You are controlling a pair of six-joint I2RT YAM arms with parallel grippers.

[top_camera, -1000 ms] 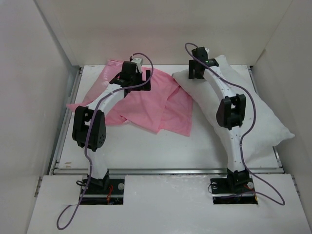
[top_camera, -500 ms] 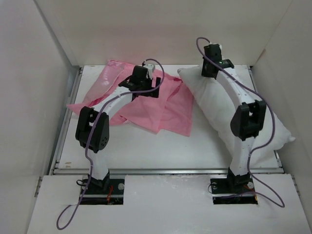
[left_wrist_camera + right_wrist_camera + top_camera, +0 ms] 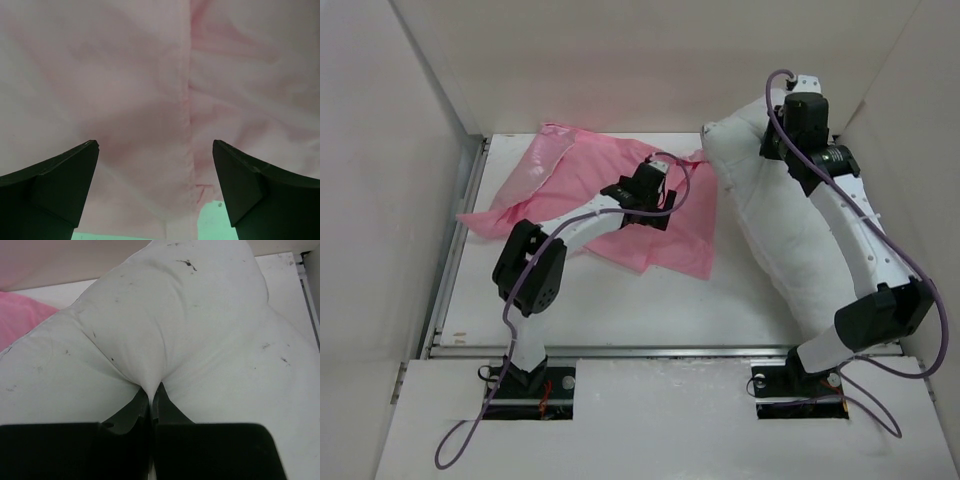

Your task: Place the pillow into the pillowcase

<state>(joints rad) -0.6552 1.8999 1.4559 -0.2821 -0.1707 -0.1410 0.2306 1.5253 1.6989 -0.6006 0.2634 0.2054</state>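
The white pillow (image 3: 770,225) lies along the right side of the table, its far end raised off the surface. My right gripper (image 3: 788,145) is shut on a pinch of the pillow's cloth; in the right wrist view the fingers (image 3: 151,392) meet on a fold of the pillow (image 3: 175,315). The pink pillowcase (image 3: 590,195) lies crumpled and flat at the far left. My left gripper (image 3: 650,208) hovers over its right part, open. In the left wrist view the gripper (image 3: 155,150) holds nothing, and a seam of the pillowcase (image 3: 188,110) runs below it.
White walls enclose the table on the left, back and right. Metal rails (image 3: 455,250) run along the table's left side and front edge. A strip of bare table (image 3: 220,220) shows past the pillowcase's hem. The pillowcase's edge (image 3: 20,315) shows left of the pillow.
My right gripper shut on the pillow's far end and lifted it up and to the right. My left arm slid right across the pillowcase, still open.
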